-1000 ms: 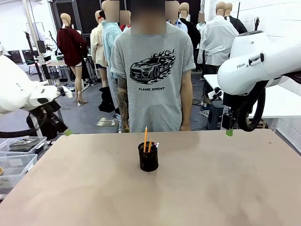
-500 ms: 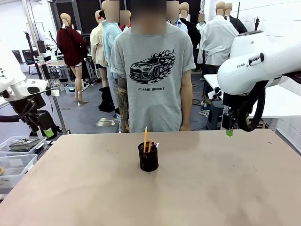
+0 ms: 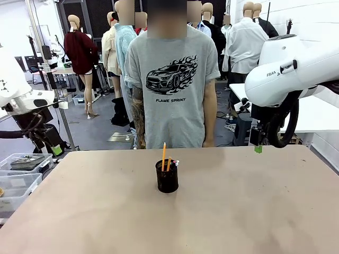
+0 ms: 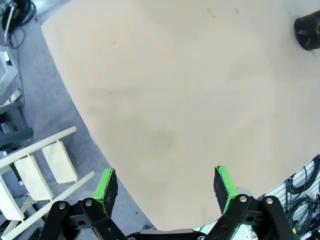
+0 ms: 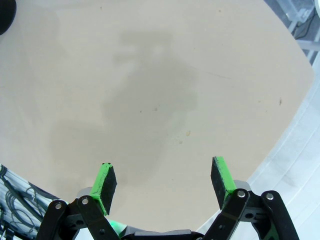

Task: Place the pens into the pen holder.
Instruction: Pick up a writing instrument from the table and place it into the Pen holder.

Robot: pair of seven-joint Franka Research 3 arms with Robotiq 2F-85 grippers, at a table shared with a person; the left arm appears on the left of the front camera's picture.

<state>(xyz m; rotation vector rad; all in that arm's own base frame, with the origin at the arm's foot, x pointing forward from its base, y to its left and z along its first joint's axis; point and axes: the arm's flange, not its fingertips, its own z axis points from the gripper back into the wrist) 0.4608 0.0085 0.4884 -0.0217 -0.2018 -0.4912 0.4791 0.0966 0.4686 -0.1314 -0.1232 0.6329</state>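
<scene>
The pen holder (image 3: 167,183) stands upright near the middle of the table (image 3: 254,211), a little toward the far side where a person in a grey T-shirt (image 3: 169,79) stands behind the far edge. The pens (image 3: 165,157) are inside it: a yellow-orange one pokes well above the rim, a shorter orange one leans beside it, and a small red-and-white tip shows just at the rim on the right.

My left gripper (image 4: 167,187) hangs off the table's left edge, well apart from the pen holder (image 4: 308,31), which sits at the top right corner of my left wrist view, across a wide stretch of bare tabletop (image 4: 190,100). My fingers are spread wide with nothing between the green pads (image 4: 106,184). Grey floor and a white rack (image 4: 35,170) lie below me on that side.

My right gripper (image 5: 164,185) is also spread wide and holds nothing, its green pads (image 5: 220,176) over the table near its right edge. The pen holder (image 5: 6,15) is only a dark sliver at the top left corner of my right wrist view, well apart from my fingers. In the front view my right arm (image 3: 296,69) is raised at the far right, a green pad (image 3: 258,149) showing beneath it above the far right edge of the table.
</scene>
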